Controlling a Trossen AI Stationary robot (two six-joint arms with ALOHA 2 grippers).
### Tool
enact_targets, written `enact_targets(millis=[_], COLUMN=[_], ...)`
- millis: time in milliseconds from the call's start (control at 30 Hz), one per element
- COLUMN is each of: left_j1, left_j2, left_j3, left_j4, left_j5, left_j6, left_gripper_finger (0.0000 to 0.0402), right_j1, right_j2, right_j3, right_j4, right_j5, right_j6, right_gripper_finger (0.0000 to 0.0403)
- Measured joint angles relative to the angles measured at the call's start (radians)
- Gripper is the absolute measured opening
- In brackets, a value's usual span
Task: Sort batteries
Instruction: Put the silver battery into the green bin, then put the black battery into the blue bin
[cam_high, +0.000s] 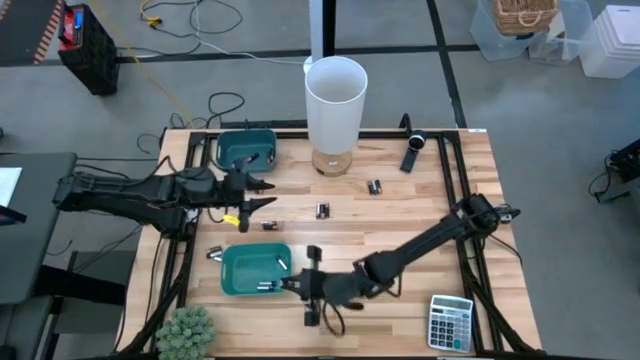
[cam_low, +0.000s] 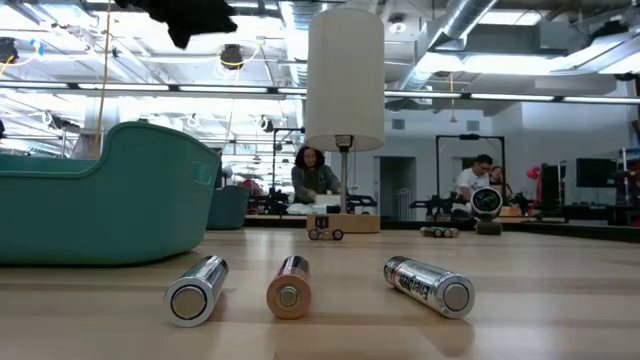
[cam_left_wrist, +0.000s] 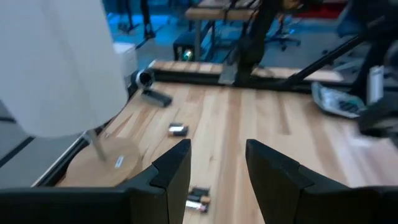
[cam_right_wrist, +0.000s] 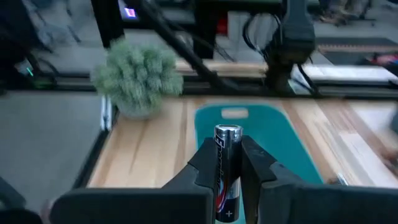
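Pinching a battery (cam_right_wrist: 227, 163) upright, the right gripper (cam_right_wrist: 227, 168) hangs at the near bin's (cam_high: 240, 272) right rim; left gripper (cam_left_wrist: 216, 163) spread over bare wood.

A bin (cam_high: 245, 148) sits far left on the table (cam_high: 400, 215), another bin (cam_high: 255, 270) near left with batteries (cam_high: 281, 264) in it. The lamp (cam_high: 335, 110) stands far centre, loose batteries (cam_high: 322, 210) before it. The calculator (cam_high: 450, 323) lies near right, the plant (cam_high: 187, 332) near left.
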Motion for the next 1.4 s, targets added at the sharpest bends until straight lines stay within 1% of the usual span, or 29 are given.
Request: enact_targets(millis=[100, 267, 367, 500, 567, 700, 867, 967, 1100, 1300, 1400], left_j1=[-0.036, -0.092, -0.115, -0.133, -0.136, -0.136, -0.136, -0.136, -0.134, -0.122, -0.117], left_j2=[-0.040, -0.083, -0.107, -0.129, -0.136, -0.136, -0.120, -0.103, -0.083, -0.071, -0.072], left_j3=[0.000, 0.000, 0.000, 0.000, 0.000, 0.000, 0.000, 0.000, 0.000, 0.000, 0.000], left_j4=[-0.020, -0.088, -0.103, -0.104, -0.108, -0.127, -0.134, -0.117, -0.101, -0.102, -0.106], left_j5=[-0.034, -0.182, -0.242, -0.265, -0.266, -0.275, -0.311, -0.320, -0.332, -0.339, -0.341], left_j6=[-0.001, -0.019, -0.021, -0.021, -0.024, -0.039, -0.057, -0.056, -0.051, -0.039, -0.037], left_gripper_finger=[0.0148, 0.0148, 0.0148, 0.0148, 0.0148, 0.0148, 0.0148, 0.0148, 0.0148, 0.0148, 0.0148], right_j1=[-0.053, -0.117, -0.130, -0.140, -0.149, -0.162, -0.188, -0.199, -0.206, -0.210, -0.212], right_j2=[0.000, 0.002, 0.002, 0.022, 0.053, 0.098, 0.133, 0.150, 0.148, 0.148, 0.147], right_j3=[-0.043, -0.080, -0.082, -0.084, -0.079, -0.082, -0.073, -0.076, -0.076, -0.076, -0.076], right_j4=[0.074, 0.091, 0.116, 0.150, 0.198, 0.215, 0.258, 0.255, 0.246, 0.234, 0.223], right_j5=[-0.039, -0.080, -0.105, -0.151, -0.181, -0.189, -0.299, -0.309, -0.311, -0.313, -0.313], right_j6=[0.013, 0.030, 0.032, 0.022, 0.022, 0.015, 0.022, 0.022, 0.021, 0.006, -0.029], right_gripper_finger=[0.0045, 0.0048, 0.0053, 0.0060, 0.0060, 0.0061, 0.0061, 0.0066, 0.0094, 0.0169, 0.0199])
